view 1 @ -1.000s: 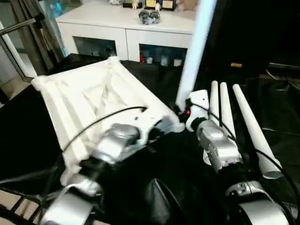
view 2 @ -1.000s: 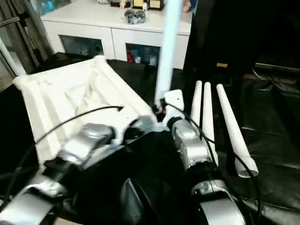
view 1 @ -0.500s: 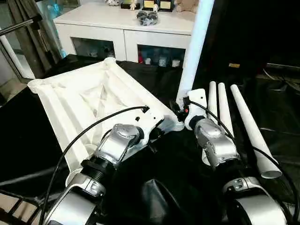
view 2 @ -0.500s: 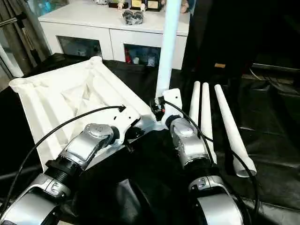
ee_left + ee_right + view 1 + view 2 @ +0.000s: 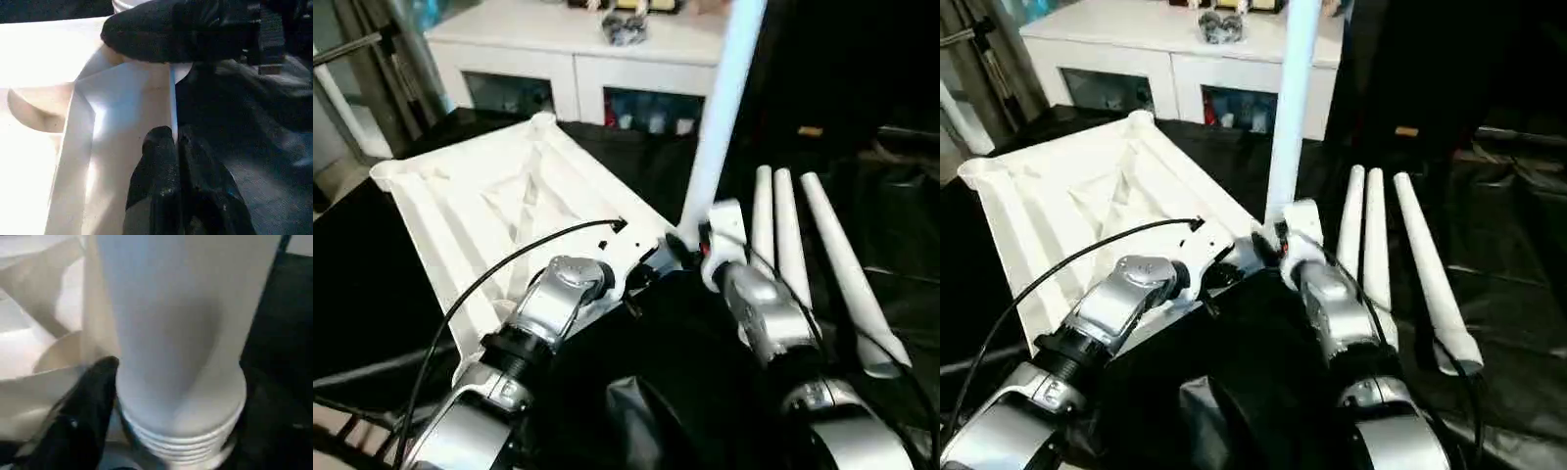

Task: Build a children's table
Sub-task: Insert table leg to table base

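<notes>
The white tabletop (image 5: pixel 480 196) lies upside down on black cloth, ribs up. One white leg (image 5: pixel 720 108) stands upright in its near right corner socket, its threaded foot (image 5: pixel 183 440) still showing. My right gripper (image 5: pixel 690 245) is open around the base of that leg, one black finger (image 5: pixel 88 406) a sliver off the tube. My left gripper (image 5: pixel 174 136) is shut on a thin white edge of the tabletop beside that corner. Three loose legs (image 5: pixel 783 245) lie side by side to the right of my right forearm.
A white cabinet (image 5: pixel 607 49) with glass doors and small figures on top stands behind the work. Black cloth (image 5: pixel 372 294) covers the surface all round. A metal stand (image 5: pixel 352 54) rises at the far left.
The head camera has shifted a little. The leg stays upright in the socket and both arms keep about the same places.
</notes>
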